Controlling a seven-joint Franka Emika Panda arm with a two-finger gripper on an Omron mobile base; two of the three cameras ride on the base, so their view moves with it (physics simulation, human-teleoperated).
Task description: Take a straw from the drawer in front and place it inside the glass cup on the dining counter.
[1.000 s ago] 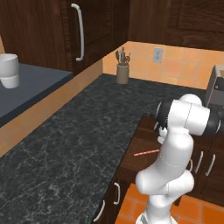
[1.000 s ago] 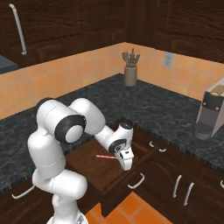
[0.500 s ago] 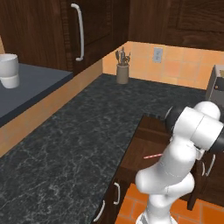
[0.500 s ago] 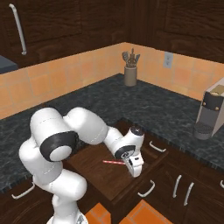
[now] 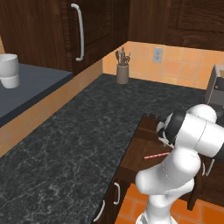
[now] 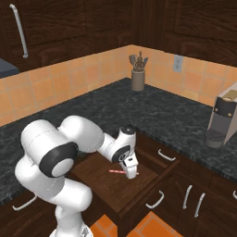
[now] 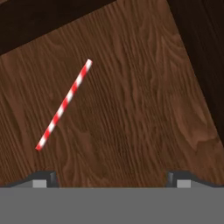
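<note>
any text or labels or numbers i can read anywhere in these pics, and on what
None: no readable word, label, brand, number or sign appears in any view.
The straw on the drawer floor carries only red and white stripes, no lettering.
The coffee machine and the wall outlet show no legible marking.

The drawer (image 6: 139,187) is seen pulled open below the black speckled granite counter (image 5: 74,144), and the straw (image 7: 64,105) is carried flat on its brown wooden floor, well apart from the drawer walls. On the granite counter a utensil holder (image 6: 137,80) is set against the orange tiled backsplash, and a coffee machine (image 6: 222,121) is placed further along the same top. A white cup (image 5: 8,71) is borne by a separate dark grey surface (image 5: 30,85) beside the tall cabinet.
</note>
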